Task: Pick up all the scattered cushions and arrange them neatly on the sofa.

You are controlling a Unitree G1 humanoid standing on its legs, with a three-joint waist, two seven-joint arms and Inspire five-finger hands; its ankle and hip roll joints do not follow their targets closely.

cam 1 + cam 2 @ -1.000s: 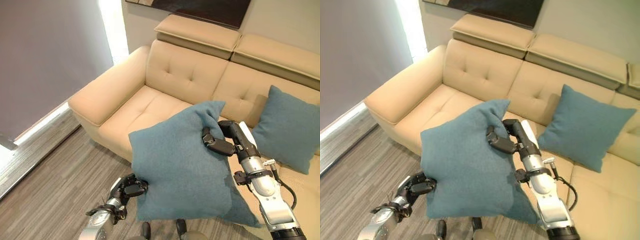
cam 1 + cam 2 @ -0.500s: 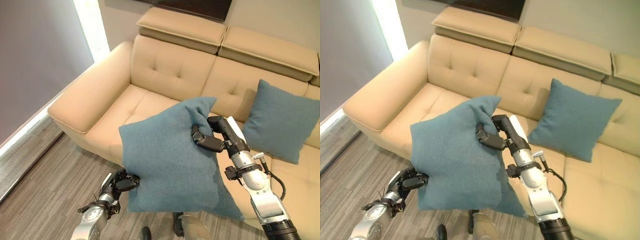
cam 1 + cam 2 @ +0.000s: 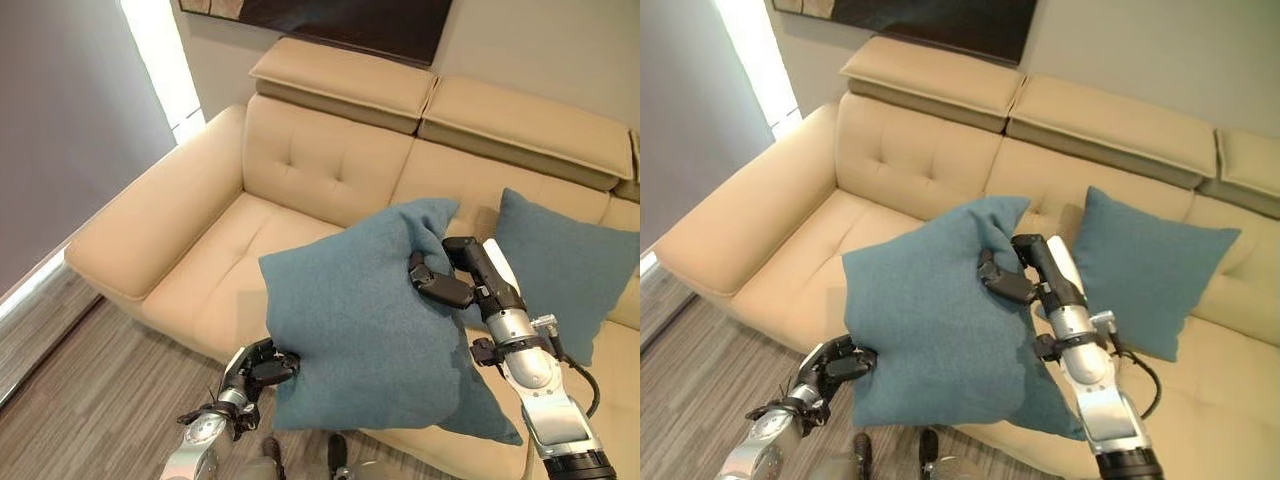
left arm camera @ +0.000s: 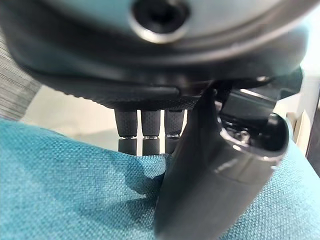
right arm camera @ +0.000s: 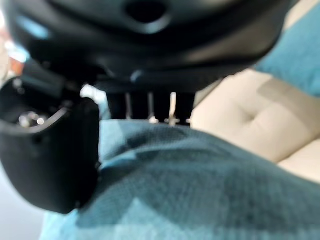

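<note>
over the sofa seat, held cushion hangs, left hand clamped on its lower corner, right hand pinching its upper edge. carrying step; next, lowering it beside second cushion against the backrest.

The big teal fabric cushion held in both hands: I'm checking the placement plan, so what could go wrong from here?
The big teal fabric cushion hangs from edge pinches by the left hand and right hand; it could slip. Swung right, it might topple the second teal cushion leaning on the beige leather sofa.
</note>
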